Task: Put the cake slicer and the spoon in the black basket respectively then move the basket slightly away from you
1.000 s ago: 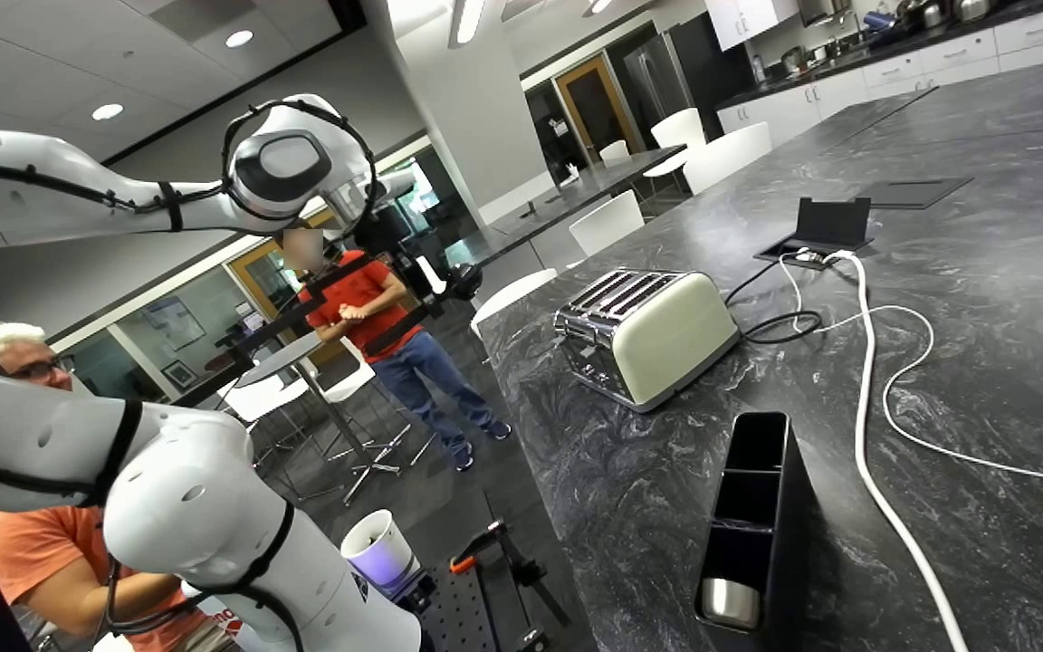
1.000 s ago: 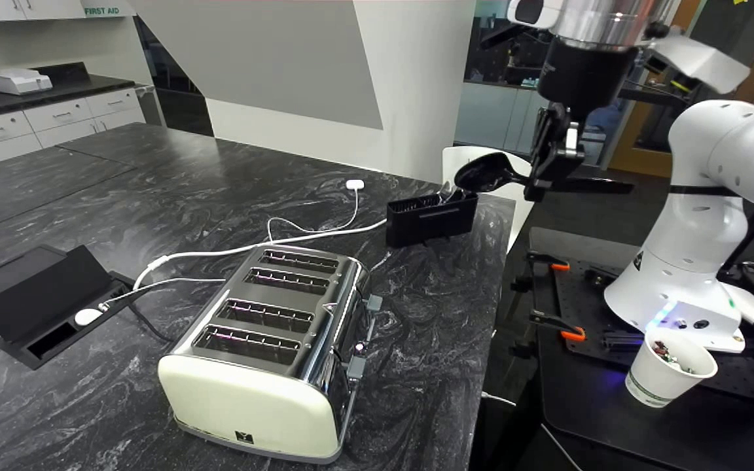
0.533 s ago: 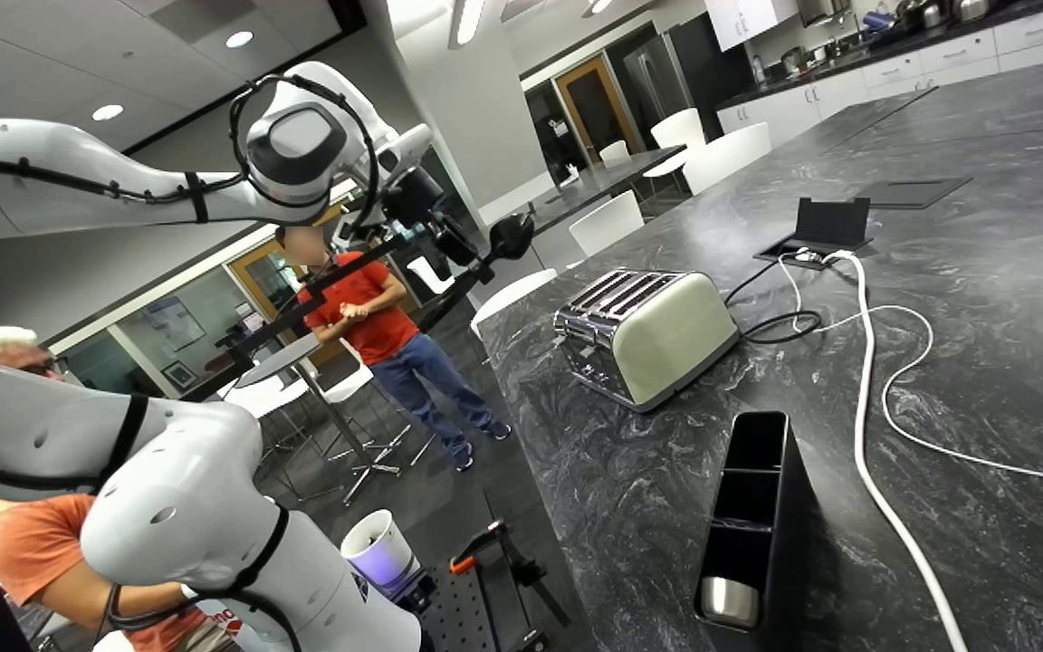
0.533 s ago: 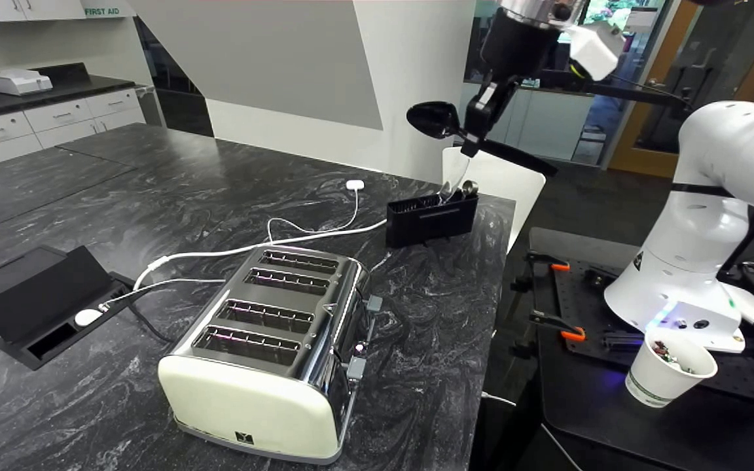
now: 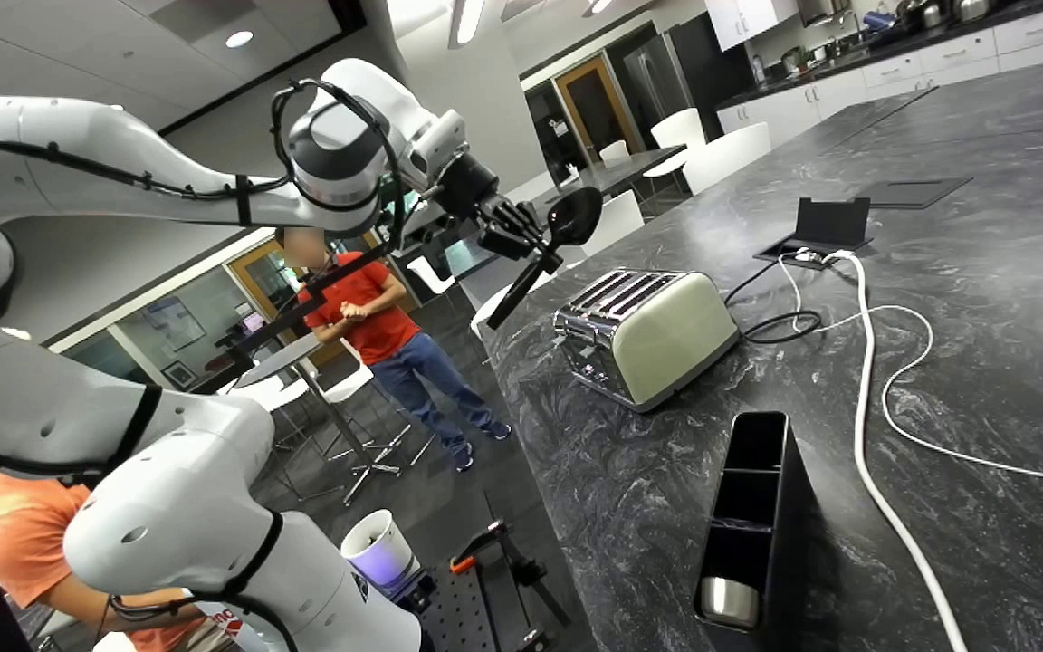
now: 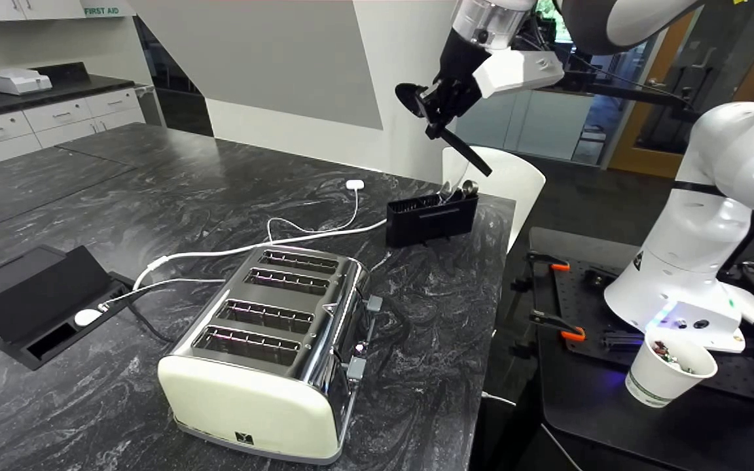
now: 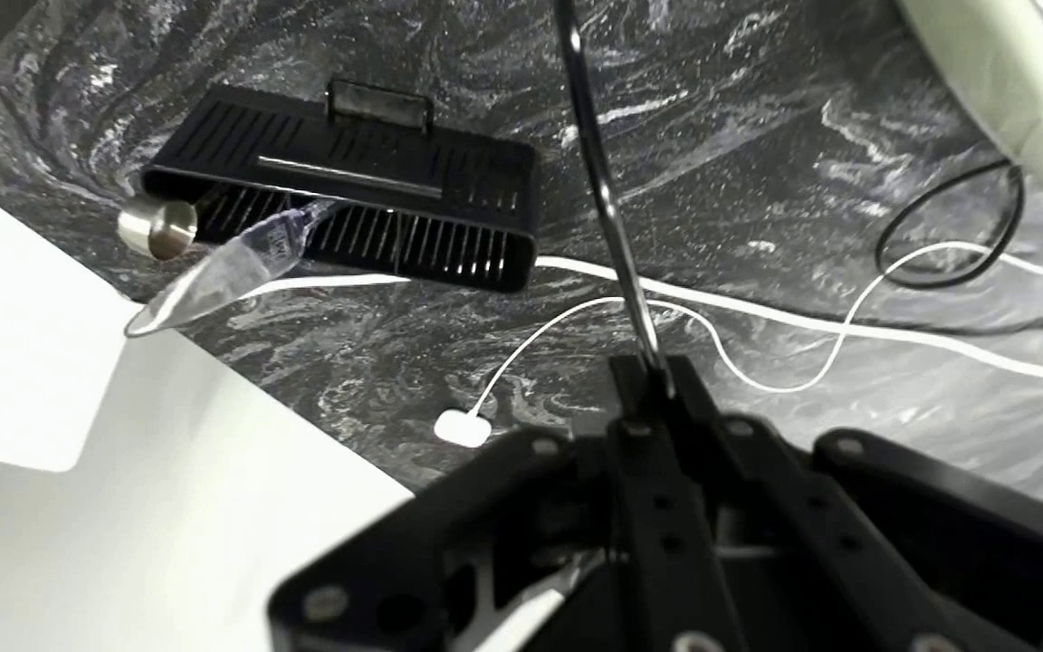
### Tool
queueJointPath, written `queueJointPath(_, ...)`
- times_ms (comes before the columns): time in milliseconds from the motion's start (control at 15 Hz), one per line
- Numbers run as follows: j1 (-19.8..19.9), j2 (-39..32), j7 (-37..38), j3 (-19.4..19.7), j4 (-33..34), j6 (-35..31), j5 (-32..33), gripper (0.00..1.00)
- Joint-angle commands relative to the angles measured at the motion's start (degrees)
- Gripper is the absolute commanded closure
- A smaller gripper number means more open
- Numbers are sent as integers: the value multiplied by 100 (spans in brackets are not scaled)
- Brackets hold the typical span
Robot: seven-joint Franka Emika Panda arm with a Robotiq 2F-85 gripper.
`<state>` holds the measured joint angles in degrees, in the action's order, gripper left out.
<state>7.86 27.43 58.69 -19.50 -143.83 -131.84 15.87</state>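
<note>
My gripper (image 7: 653, 376) is shut on a black spoon, high above the table edge. The black spoon (image 5: 574, 217) is tilted, with bowl up and handle down, in both exterior views (image 6: 468, 154). In the wrist view only a thin dark shaft of the spoon (image 7: 607, 204) shows. The black basket (image 6: 430, 222) stands on the table, below and apart from the spoon, and shows in the wrist view (image 7: 349, 167). A clear cake slicer (image 7: 236, 267) leans out of the basket; I cannot make it out in an exterior view of the basket (image 5: 793, 525).
A metal cup-shaped utensil (image 7: 157, 226) sits in the basket's end compartment. A cream toaster (image 6: 252, 392) stands on the table (image 6: 429, 366). White cables (image 6: 220, 252) run behind the basket. A white chair (image 6: 514, 176) stands at the table's edge. Two people are in the background.
My gripper has carried the spoon from beyond the table edge toward the table and basket. The spoon has turned from nearly level to handle down. The basket has not moved.
</note>
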Motion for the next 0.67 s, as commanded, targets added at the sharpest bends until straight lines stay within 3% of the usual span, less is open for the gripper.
queueJointPath(0, 358, -312, 1406, -132, 37, -290, 725, 98)
queueJointPath(400, 520, -581, 4105, -114, 99, -79, 2292, 98)
queueJointPath(600, 418, -589, 5448, -115, 95, 216, 3448, 98)
